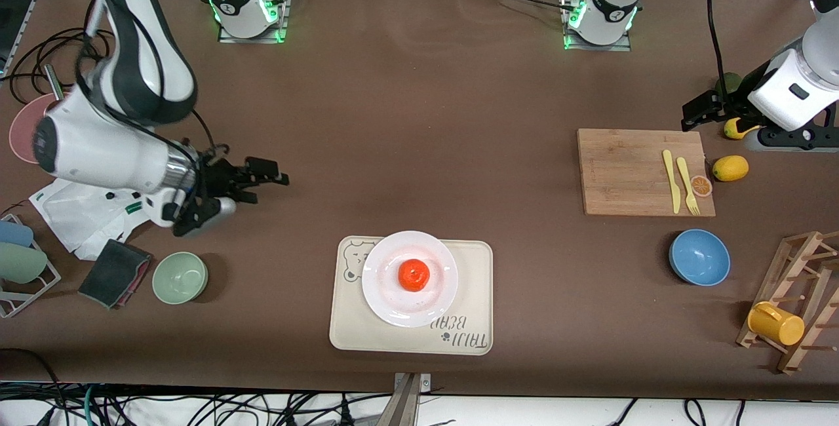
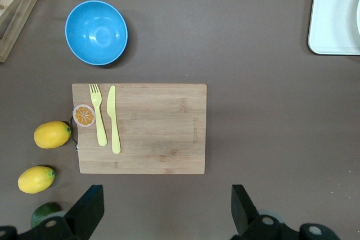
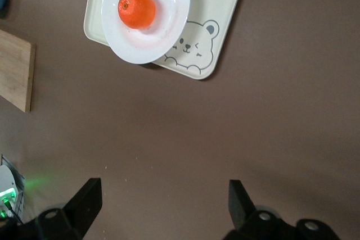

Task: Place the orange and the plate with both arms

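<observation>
Brown cloth covers the worktop [image 1: 419, 118] from end to end. On it the beige bear tray [image 1: 472, 301] lies at the edge nearest the front camera, well apart from both sets of jaws. On the tray rests the plate [image 1: 393, 295], overhanging its far edge, and the orange [image 1: 413, 274] sits at the plate's middle. Nearer the left gripper [image 1: 696, 109] lies the cutting board [image 1: 623, 170], far below those released, empty jaws. Over bare cloth at its own end hangs the right gripper [image 1: 262, 177], its jaws likewise spread wide and empty.
</observation>
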You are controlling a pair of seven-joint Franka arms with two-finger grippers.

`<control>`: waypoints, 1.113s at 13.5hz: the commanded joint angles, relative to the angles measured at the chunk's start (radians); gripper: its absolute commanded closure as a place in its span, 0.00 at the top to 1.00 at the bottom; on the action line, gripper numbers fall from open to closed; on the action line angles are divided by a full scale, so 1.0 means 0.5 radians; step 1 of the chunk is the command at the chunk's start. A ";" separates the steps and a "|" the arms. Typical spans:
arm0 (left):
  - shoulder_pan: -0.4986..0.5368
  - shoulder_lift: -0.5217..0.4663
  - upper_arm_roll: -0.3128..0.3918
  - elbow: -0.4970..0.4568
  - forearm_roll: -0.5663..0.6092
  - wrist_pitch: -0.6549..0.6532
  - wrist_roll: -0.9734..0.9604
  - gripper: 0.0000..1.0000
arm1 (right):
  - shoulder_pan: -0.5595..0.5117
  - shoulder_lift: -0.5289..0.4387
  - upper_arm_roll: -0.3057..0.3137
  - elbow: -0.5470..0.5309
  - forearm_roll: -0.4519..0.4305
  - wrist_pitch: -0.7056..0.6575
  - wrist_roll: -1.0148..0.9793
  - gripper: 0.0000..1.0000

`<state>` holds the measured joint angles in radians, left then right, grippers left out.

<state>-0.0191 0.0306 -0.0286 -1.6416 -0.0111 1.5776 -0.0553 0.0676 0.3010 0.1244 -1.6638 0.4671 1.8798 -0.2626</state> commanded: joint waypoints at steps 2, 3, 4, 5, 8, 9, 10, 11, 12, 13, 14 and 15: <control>-0.002 -0.009 -0.001 0.019 0.053 -0.029 0.022 1.00 | 0.003 -0.322 -0.022 -0.096 -0.237 -0.280 0.239 1.00; -0.002 -0.009 -0.001 0.019 0.053 -0.029 0.022 1.00 | 0.003 -0.374 -0.022 -0.096 -0.302 -0.332 0.252 1.00; 0.001 -0.009 -0.001 0.019 0.053 -0.029 0.022 1.00 | 0.003 -0.424 -0.025 -0.096 -0.366 -0.384 0.255 1.00; 0.001 -0.009 -0.001 0.022 0.053 -0.029 0.022 1.00 | 0.003 -0.454 -0.031 -0.075 -0.440 -0.443 0.276 1.00; 0.001 -0.009 -0.001 0.019 0.053 -0.029 0.022 1.00 | 0.009 -0.495 -0.016 0.026 -0.682 -0.611 0.372 1.00; 0.001 -0.009 -0.001 0.019 0.056 -0.029 0.022 1.00 | 0.009 -0.531 -0.006 0.054 -0.780 -0.642 0.402 1.00; 0.001 -0.009 -0.001 0.022 0.053 -0.029 0.022 1.00 | 0.009 -0.562 0.003 0.054 -0.854 -0.661 0.433 1.00; -0.002 -0.009 -0.001 0.019 0.053 -0.029 0.022 1.00 | 0.006 -0.617 0.003 0.054 -0.876 -0.682 0.433 1.00; -0.002 -0.009 -0.001 0.019 0.056 -0.029 0.022 1.00 | 0.006 -0.663 -0.006 0.054 -0.888 -0.692 0.427 1.00; 0.001 -0.009 -0.001 0.019 0.056 -0.029 0.022 1.00 | 0.009 -0.688 -0.006 0.054 -0.925 -0.698 0.430 1.00; 0.001 -0.009 -0.001 0.019 0.056 -0.029 0.022 1.00 | 0.009 -0.694 0.000 0.054 -0.977 -0.695 0.436 1.00; -0.002 -0.009 -0.001 0.022 0.056 -0.029 0.022 1.00 | 0.009 -0.691 -0.003 0.057 -1.004 -0.692 0.430 1.00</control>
<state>-0.0189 0.0306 -0.0285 -1.6416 -0.0110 1.5775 -0.0553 0.0696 -0.0350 0.1191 -1.6373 0.0043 1.5452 -0.0654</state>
